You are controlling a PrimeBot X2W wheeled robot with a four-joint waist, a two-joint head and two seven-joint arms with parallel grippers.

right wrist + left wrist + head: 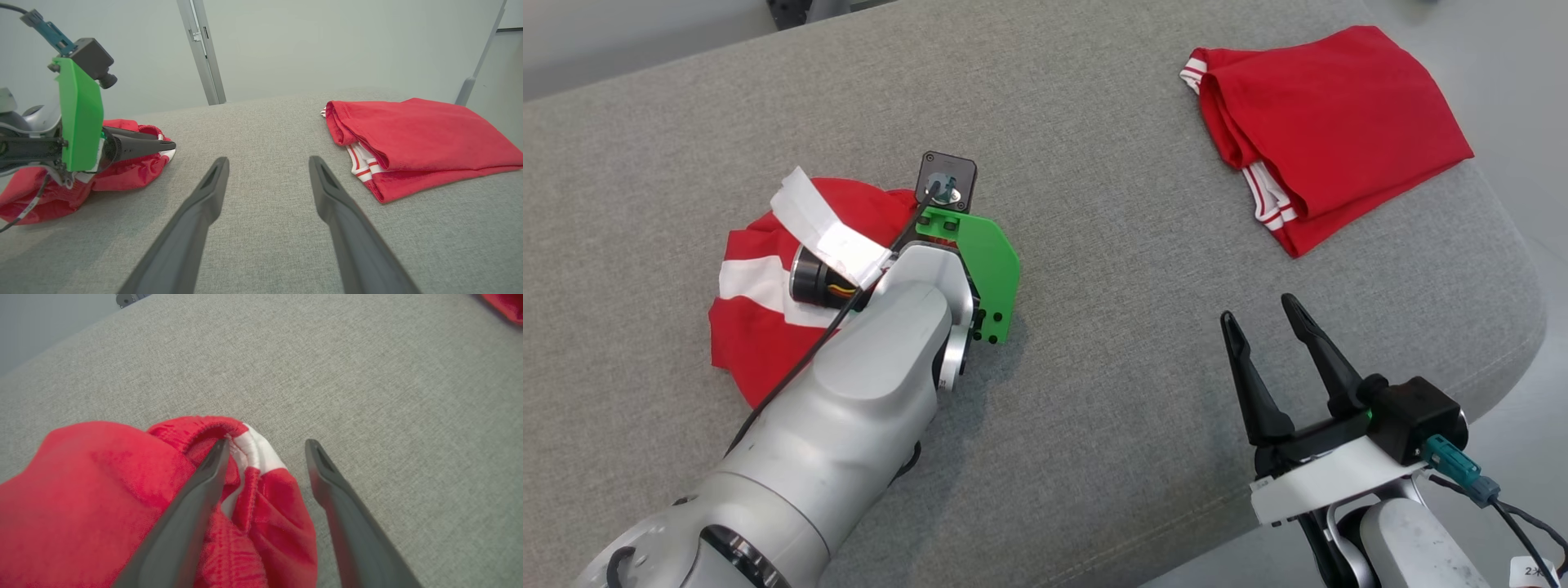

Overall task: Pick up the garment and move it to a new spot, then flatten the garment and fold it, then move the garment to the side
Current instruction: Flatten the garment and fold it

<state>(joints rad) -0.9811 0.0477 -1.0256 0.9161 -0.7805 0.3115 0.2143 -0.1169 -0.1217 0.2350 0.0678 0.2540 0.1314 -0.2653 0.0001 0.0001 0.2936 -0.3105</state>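
I'm on the pick-up: my left gripper (267, 445) hangs spread over the crumpled garment (102, 477) on the cushion's (1094, 163) left, so next I lower and pinch its waistband (204, 426); my right gripper (1258, 310) stands splayed, empty.

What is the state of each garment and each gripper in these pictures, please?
crumpled garment, bunched in a heap on the grey surface, not gripped.
folded garment, folded flat, lying apart at the far right.
left gripper, jaws open at the crumpled garment's edge.
right gripper, jaws open, empty, over the grey surface.
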